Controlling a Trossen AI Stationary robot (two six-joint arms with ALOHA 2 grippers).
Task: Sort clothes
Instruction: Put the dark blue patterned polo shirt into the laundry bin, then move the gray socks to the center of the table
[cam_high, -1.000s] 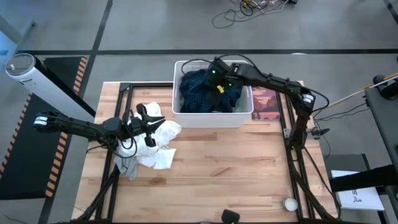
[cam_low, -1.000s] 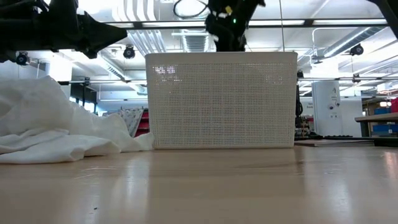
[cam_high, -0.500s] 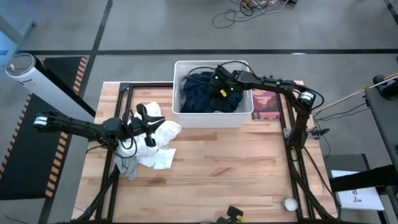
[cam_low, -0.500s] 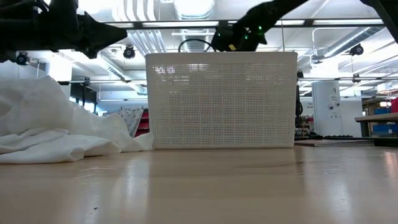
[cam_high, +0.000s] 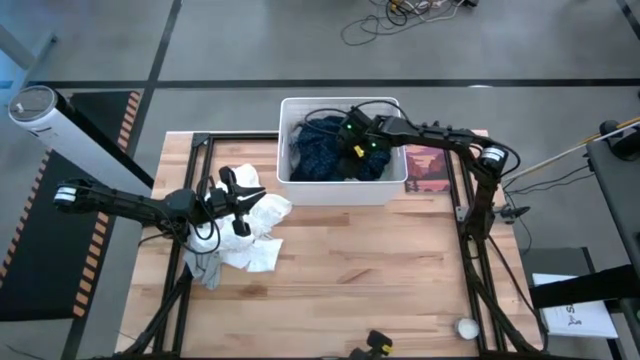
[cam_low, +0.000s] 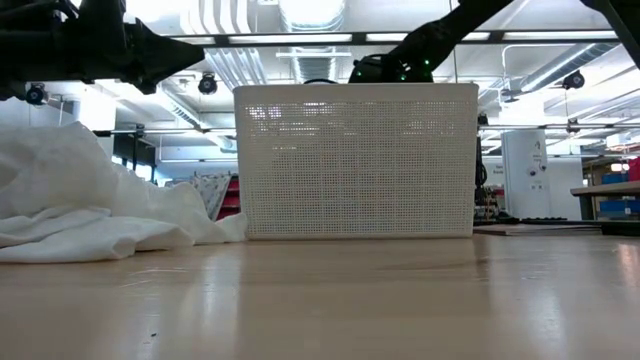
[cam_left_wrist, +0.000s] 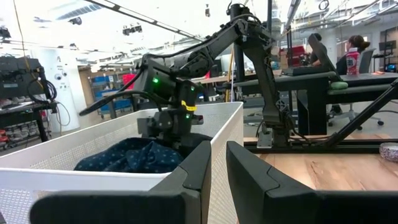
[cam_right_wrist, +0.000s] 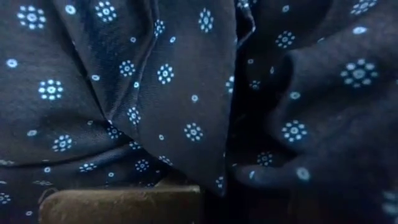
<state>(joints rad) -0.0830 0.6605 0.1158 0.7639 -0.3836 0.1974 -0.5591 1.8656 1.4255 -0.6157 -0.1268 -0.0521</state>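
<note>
A white basket (cam_high: 340, 190) stands at the table's far middle. A dark navy dotted garment (cam_high: 318, 150) lies bunched inside it. My right gripper (cam_high: 351, 141) is low inside the basket, right at this garment (cam_right_wrist: 186, 93), which fills the right wrist view. The left wrist view shows it there too (cam_left_wrist: 168, 127). White clothes (cam_high: 256, 238) lie piled on the table's left, with a grey garment (cam_high: 206, 268) under their near edge. My left gripper (cam_high: 252, 192) hovers shut and empty above the white pile, pointing at the basket (cam_left_wrist: 93, 155). No teal garment plainly shows.
A red printed sheet (cam_high: 426, 166) lies to the right of the basket. A small round white thing (cam_high: 466, 327) lies near the front right corner. Bare wood (cam_high: 360, 270) stretches between the basket and the near edge. People sit at desks beyond the table (cam_left_wrist: 357, 50).
My right gripper has gone down from above the basket's rim into the basket and a little toward the near edge, onto the navy garment. Its arm now lies lower across the basket's right side.
</note>
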